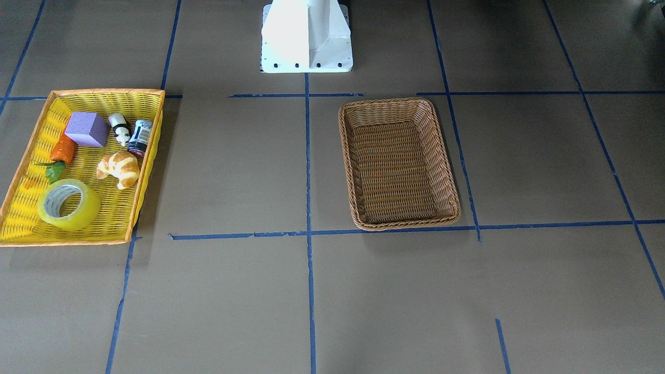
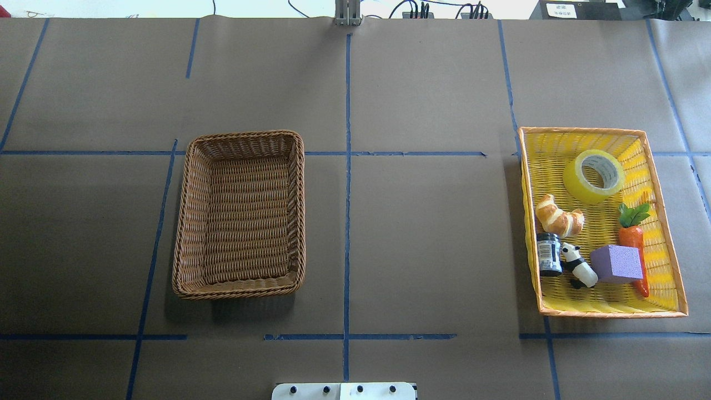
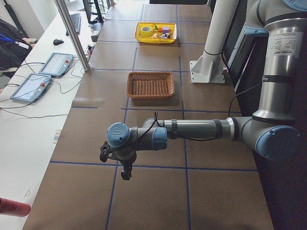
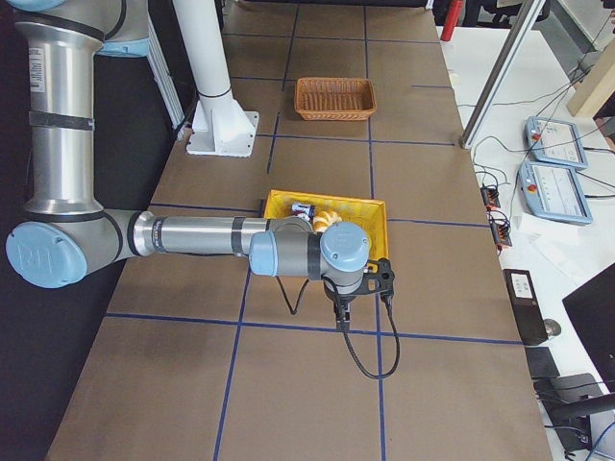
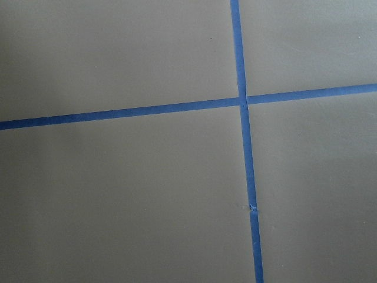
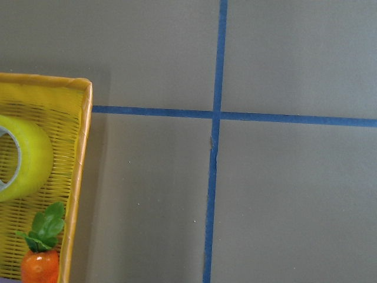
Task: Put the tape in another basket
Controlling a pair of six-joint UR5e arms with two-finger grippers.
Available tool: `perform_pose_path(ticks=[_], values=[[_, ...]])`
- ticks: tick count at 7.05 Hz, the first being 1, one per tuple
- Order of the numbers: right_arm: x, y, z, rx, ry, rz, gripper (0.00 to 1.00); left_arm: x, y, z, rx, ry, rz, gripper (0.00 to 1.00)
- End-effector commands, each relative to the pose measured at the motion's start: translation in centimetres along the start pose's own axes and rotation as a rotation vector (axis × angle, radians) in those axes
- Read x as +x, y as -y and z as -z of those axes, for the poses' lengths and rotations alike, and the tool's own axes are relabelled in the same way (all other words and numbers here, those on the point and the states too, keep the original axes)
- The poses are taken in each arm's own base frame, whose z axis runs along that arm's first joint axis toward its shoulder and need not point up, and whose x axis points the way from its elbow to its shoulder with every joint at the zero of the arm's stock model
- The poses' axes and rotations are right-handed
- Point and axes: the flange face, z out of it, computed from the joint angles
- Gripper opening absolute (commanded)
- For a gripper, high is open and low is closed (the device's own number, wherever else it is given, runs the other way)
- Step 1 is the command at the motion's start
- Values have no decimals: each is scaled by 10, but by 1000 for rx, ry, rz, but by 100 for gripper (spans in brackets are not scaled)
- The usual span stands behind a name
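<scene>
1. We see the tape (image 2: 579,186) lying in the yellow tray-basket (image 2: 583,131), in the corner farthest from the robot, its pale core facing up and a little aslant
2. The tray sits on the robot's right side of the table (image 2: 422,233); the brown wicker basket (image 2: 244,135) stands well apart from it, on the left side
3. Sharing the tray with the tape are a croissant (image 2: 557,216), a carrot (image 2: 633,244), a purple block (image 2: 616,264), a panda figure (image 2: 579,268) and a dark jar (image 2: 549,254)
4. The left gripper (image 3: 125,175) hangs above the table over a blue line (image 3: 158,166), far from both baskets; we cannot tell how its claw stands
5. The right gripper (image 4: 340,323) hangs just beside the tray's outer end; we cannot tell its claw's state either
</scene>
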Motion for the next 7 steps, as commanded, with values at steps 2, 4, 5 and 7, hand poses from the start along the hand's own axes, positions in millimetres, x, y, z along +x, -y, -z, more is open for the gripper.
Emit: perform_pose_path(ticks=[2,4,5,7], values=[[-46,33,10,24,8,-53,100,1,0,1,2,0,-3,100],[-87,38,3,27,14,-39,100,2,1,2,4,-1,-4,100],[-109,41,-10,43,31,-71,100,4,1,4,7,0,-5,100],[-167,43,-53,78,21,-114,100,7,3,7,14,1,-12,100]])
